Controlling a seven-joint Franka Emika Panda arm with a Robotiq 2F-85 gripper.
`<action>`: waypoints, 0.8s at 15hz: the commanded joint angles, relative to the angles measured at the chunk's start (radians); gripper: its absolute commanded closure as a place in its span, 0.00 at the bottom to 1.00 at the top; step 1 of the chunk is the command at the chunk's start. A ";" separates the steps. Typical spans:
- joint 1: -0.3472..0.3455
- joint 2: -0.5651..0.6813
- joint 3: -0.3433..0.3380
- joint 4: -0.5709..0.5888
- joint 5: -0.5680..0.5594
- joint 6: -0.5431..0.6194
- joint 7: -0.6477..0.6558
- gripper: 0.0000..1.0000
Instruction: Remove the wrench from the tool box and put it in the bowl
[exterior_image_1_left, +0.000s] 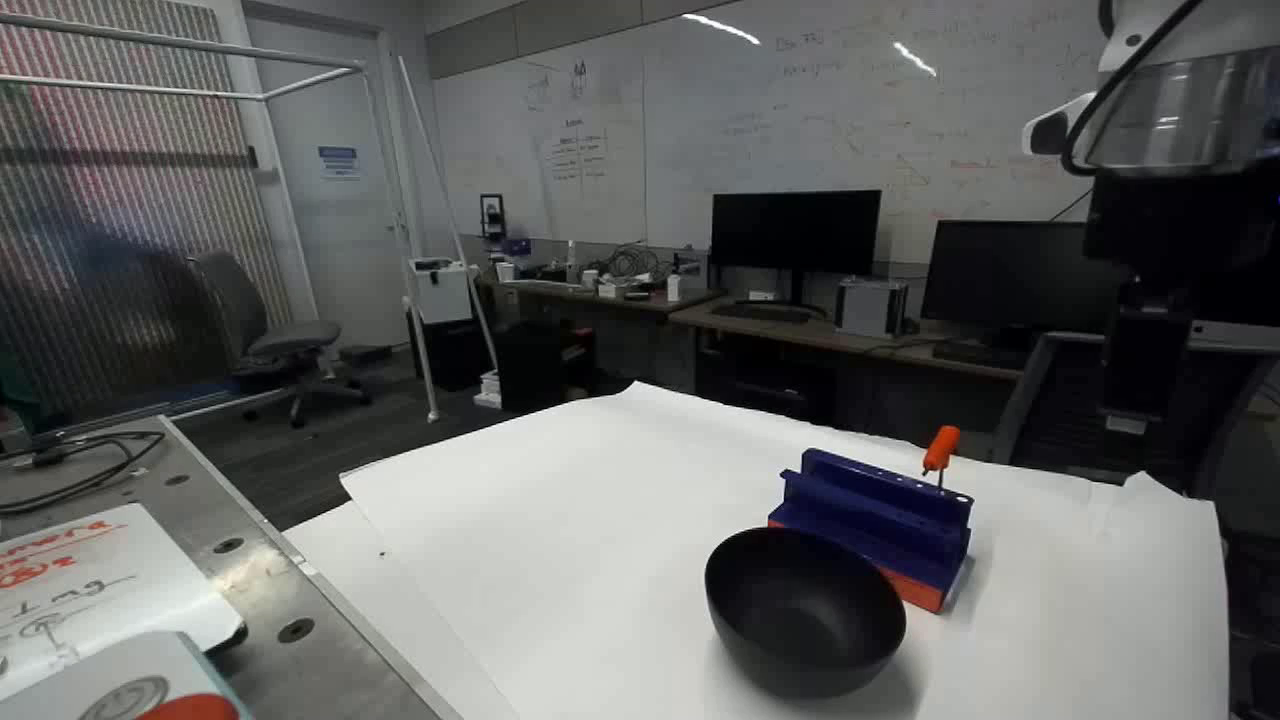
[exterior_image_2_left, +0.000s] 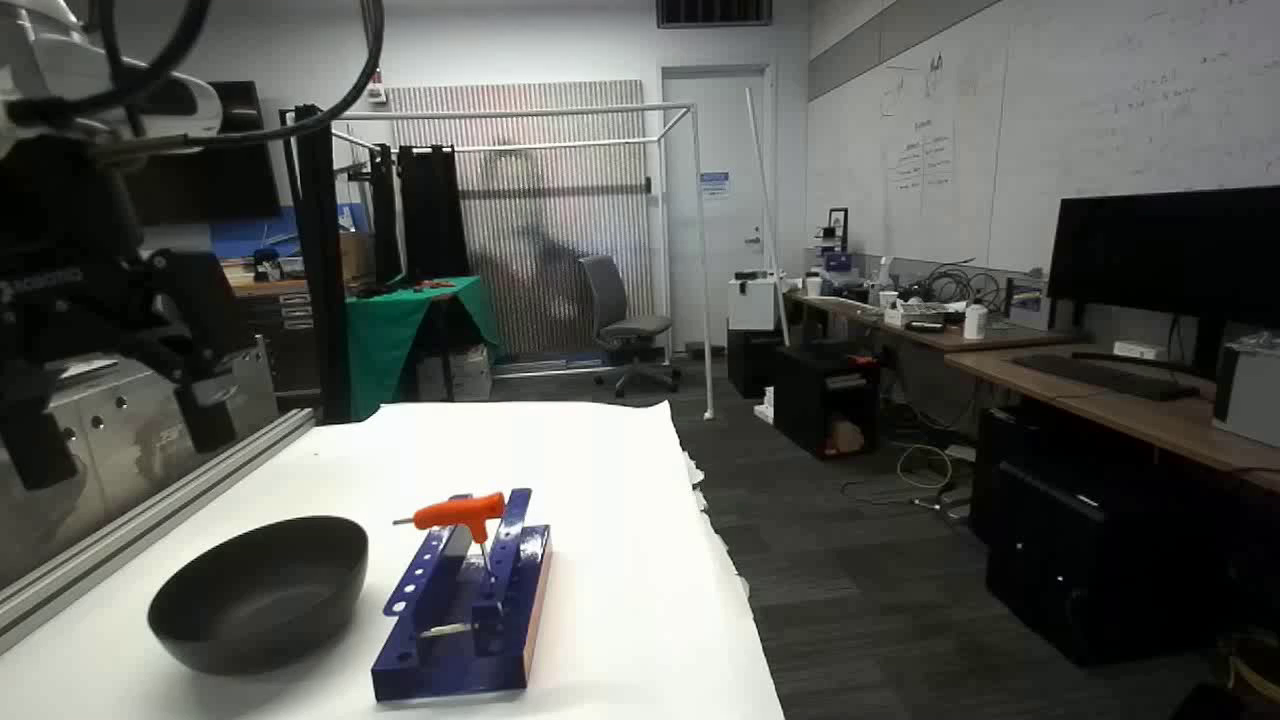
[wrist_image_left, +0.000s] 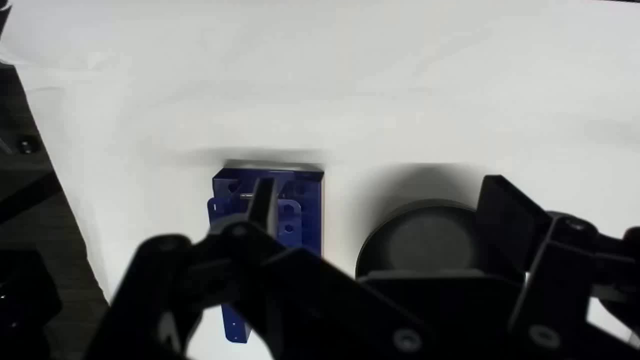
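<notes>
Both exterior views look aslant over the table from close by, facing whiteboard and door; shared: bowl, box. Wrist view looks down past my fingers onto both.

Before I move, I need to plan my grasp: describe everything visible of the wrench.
The wrench has an orange, plastic-looking T-shaped handle, a short metal tip at one end and a thin metal shaft below. It stands roughly upright near one end of the blue tool box, shaft down, handle on top. Only the box appears to touch it.
</notes>
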 joint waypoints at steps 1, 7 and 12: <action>0.021 0.003 -0.018 0.006 -0.011 -0.002 0.010 0.00; -0.047 0.137 -0.006 0.118 0.007 0.067 0.248 0.00; -0.137 0.358 -0.046 0.299 -0.030 0.127 0.438 0.00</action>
